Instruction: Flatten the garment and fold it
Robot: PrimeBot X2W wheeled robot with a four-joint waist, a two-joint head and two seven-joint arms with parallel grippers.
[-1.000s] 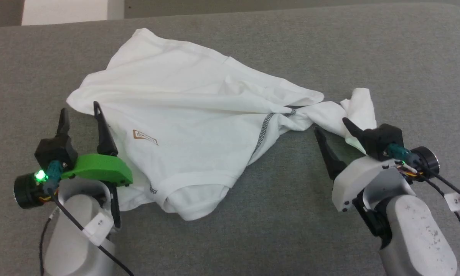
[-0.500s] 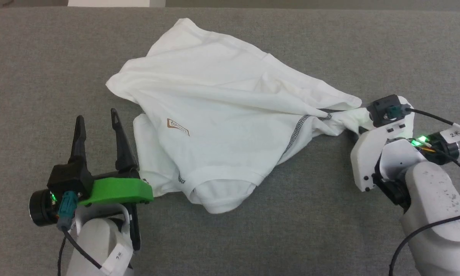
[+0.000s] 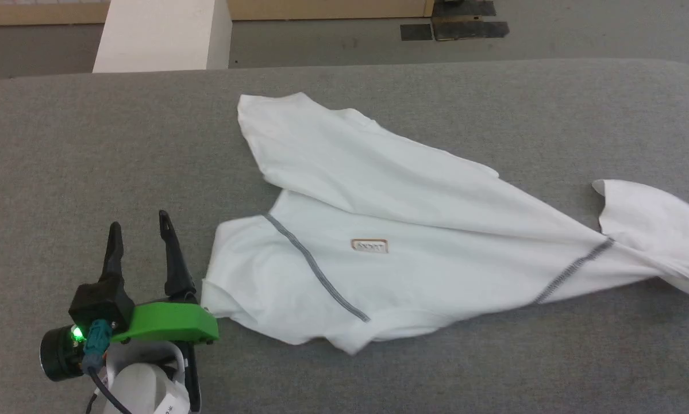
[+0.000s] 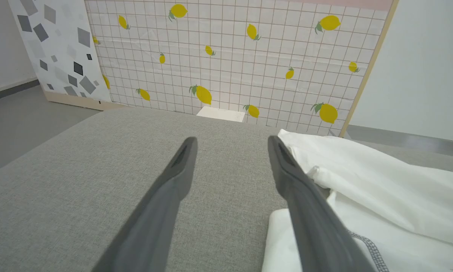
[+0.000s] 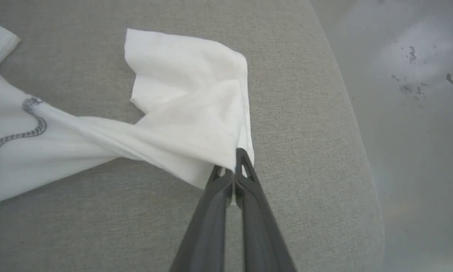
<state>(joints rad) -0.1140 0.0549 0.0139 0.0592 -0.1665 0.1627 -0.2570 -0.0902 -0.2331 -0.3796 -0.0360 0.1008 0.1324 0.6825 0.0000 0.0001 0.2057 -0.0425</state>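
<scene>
The garment (image 3: 401, 230), a white T-shirt with a small tan patch and dark grey seam lines, lies stretched across the grey table, pulled out toward the right edge of the head view. My right gripper (image 5: 230, 162) is shut on a bunched corner of the garment (image 5: 188, 113) near the table's rounded right edge. My left gripper (image 3: 140, 236) is held open well above the bare table just left of the garment's near-left corner. In the left wrist view that gripper (image 4: 232, 145) shows spread fingers, the right one only overlapping the garment's edge (image 4: 362, 189) in view.
The grey padded table (image 3: 91, 161) has bare room to the left and front. A white box (image 3: 160, 34) stands behind its far edge. The floor (image 5: 419, 113) drops off just right of the table edge. A lemon-patterned panel (image 4: 230, 56) stands beyond the table.
My right gripper has closed on the garment's right corner and dragged it rightward, stretching the shirt out and turning the patch. The camera has shifted too. My left gripper stays open.
</scene>
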